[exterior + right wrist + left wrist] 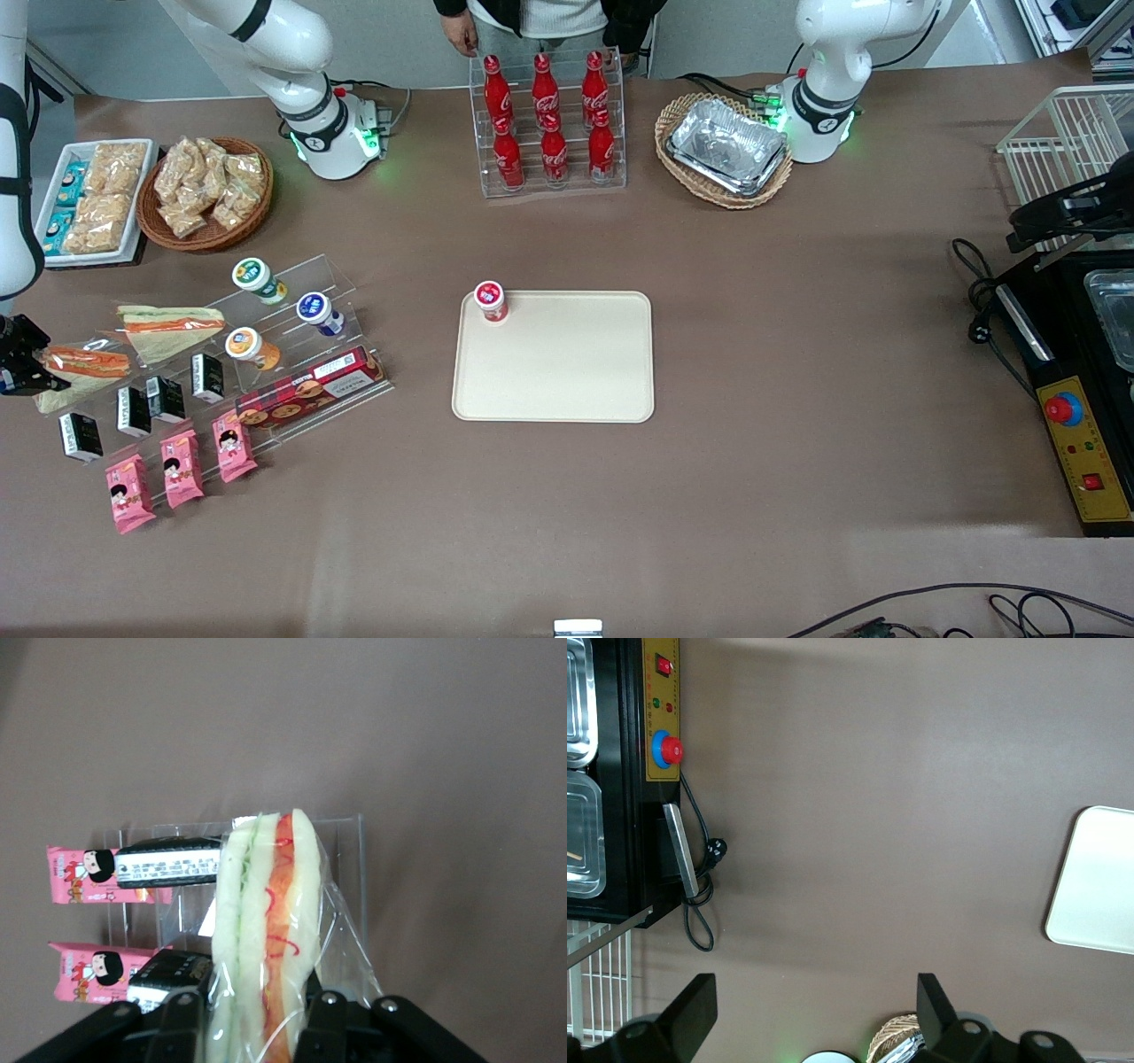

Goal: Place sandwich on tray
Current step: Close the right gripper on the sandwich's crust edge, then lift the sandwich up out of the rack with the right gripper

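One step done: the grasp is looking complete, judged from all views; the carry and the release are remaining.

Front view, gripper: the gripper (22, 365) is sitting at the working arm's end of the table, beside the clear rack (292, 354), clamping one end of the sandwich (84, 365).
Front view, sandwich: it is lying roughly level with its orange filling facing up; whether it is lifted or resting on the rack is not something I can tell from this angle.
Front view, second wedge: another wrapped wedge (168, 326) is lying just beside it, farther from the camera, untouched.
Front view, tray: the tray (567, 372) is sitting mid-table, well apart from the sandwich, holding only a red-lidded cup (490, 301) in one corner and leaving most of its floor bare.

Left wrist view, tray: one end of the tray (1099, 895) is showing, with nothing on that part.

Right wrist view, grip: the fingers (323, 1028) are pressing on both bread faces of the sandwich (266, 939), with the wrap bunching at the pads.
Right wrist view, below: pink packets (84, 877) and a dark carton (168, 864) are lying under it on the rack.

Remaining: I am judging that a lift, a long sideways carry to the tray and a release on its bare floor are all outstanding.
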`<action>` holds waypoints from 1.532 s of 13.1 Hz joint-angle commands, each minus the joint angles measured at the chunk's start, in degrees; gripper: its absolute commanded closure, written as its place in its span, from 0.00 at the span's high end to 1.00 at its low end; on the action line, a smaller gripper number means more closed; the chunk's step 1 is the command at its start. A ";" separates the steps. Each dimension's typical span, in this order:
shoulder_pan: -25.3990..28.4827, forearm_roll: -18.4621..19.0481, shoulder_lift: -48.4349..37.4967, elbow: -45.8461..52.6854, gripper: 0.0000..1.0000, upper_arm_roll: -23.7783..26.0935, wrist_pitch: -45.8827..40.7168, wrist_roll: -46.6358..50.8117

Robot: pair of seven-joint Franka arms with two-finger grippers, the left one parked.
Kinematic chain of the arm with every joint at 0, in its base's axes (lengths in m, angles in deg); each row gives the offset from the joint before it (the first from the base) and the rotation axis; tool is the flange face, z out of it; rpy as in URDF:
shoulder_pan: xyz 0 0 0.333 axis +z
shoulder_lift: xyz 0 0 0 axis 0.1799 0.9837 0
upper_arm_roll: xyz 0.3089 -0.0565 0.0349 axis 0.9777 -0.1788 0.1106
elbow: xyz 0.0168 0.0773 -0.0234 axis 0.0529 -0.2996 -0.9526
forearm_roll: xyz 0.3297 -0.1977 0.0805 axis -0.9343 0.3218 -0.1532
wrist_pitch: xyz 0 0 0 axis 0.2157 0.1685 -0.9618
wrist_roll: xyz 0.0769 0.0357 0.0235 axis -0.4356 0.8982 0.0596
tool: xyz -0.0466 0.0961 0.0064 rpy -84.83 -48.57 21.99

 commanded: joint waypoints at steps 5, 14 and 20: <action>0.31 -1.21 -5.13 0.43 0.00 0.39 -2.43 -5.55; 9.26 2.38 -12.70 14.30 0.00 0.39 -28.78 -11.81; 25.68 9.07 -13.66 20.38 0.00 0.47 -38.05 -11.28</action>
